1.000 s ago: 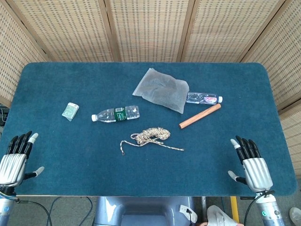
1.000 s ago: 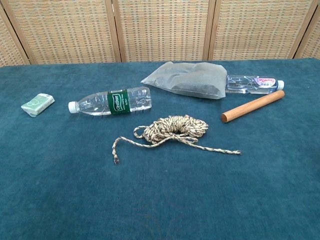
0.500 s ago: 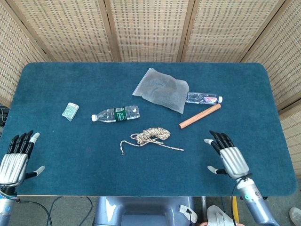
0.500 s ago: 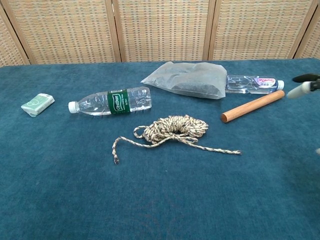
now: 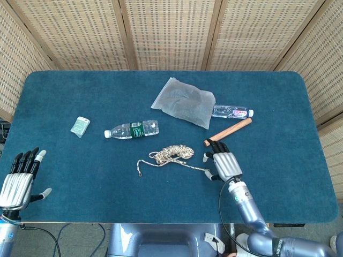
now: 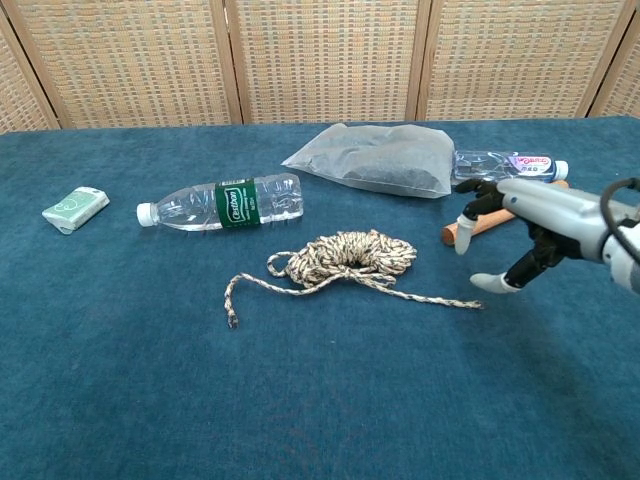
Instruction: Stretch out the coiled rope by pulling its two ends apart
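A tan braided rope (image 5: 172, 153) (image 6: 350, 255) lies coiled at the table's middle. One loose end (image 6: 232, 318) trails to the front left, the other end (image 6: 470, 303) runs out to the right. My right hand (image 5: 223, 163) (image 6: 525, 225) hovers partly open, fingers curled, just right of that right end, its thumb close to the tip but apart from it. My left hand (image 5: 19, 176) stays open at the table's near left corner, far from the rope, and shows only in the head view.
A clear bottle with a green label (image 5: 132, 129) lies left of the coil. Behind it are a grey pouch (image 5: 184, 101), a second bottle (image 5: 232, 112) and a wooden dowel (image 5: 230, 130) near my right hand. A small green packet (image 5: 79, 126) sits at left.
My right hand has swept in from the near right corner toward the rope's right end. The left hand and the rope have stayed put.
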`<act>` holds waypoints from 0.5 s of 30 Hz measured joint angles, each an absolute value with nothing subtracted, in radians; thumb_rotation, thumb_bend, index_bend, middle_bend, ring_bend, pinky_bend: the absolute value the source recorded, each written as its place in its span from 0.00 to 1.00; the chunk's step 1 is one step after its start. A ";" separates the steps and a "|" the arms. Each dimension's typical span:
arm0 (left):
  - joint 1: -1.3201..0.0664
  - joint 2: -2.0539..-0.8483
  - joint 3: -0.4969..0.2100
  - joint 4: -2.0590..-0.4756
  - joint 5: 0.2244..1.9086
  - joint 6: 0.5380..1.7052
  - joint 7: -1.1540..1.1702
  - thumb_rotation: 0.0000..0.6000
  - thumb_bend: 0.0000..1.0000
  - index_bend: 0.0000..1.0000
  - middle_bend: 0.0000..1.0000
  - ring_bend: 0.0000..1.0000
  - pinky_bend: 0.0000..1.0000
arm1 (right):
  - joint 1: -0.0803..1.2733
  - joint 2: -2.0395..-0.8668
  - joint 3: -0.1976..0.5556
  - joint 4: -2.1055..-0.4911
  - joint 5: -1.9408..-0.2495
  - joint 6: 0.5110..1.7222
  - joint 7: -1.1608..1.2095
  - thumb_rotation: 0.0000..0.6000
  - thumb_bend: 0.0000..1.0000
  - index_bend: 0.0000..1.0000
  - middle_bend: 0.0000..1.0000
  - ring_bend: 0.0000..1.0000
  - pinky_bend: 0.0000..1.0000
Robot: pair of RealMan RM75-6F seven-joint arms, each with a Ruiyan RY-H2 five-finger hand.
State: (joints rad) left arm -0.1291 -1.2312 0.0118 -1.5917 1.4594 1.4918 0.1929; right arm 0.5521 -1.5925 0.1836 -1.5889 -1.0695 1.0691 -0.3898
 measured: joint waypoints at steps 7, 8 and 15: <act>-0.130 -1.238 0.012 -1.591 1.468 1.479 0.214 1.00 0.00 0.00 0.00 0.00 0.00 | 0.576 -1.652 0.180 -1.514 -1.033 1.060 -0.431 1.00 0.32 0.46 0.00 0.00 0.00; -0.131 -1.239 0.013 -1.592 1.472 1.478 0.218 1.00 0.00 0.00 0.00 0.00 0.00 | 0.576 -1.658 0.176 -1.502 -1.034 1.061 -0.435 1.00 0.32 0.47 0.00 0.00 0.00; -0.130 -1.248 0.009 -1.596 1.477 1.469 0.228 1.00 0.00 0.00 0.00 0.00 0.00 | 0.578 -1.703 0.160 -1.434 -1.035 1.058 -0.432 1.00 0.35 0.47 0.00 0.00 0.00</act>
State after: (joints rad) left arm -0.1304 -1.2481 0.0090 -1.5960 1.4769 1.4686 0.2281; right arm 0.5782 -1.7025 0.1603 -1.4340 -1.0348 1.0583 -0.4323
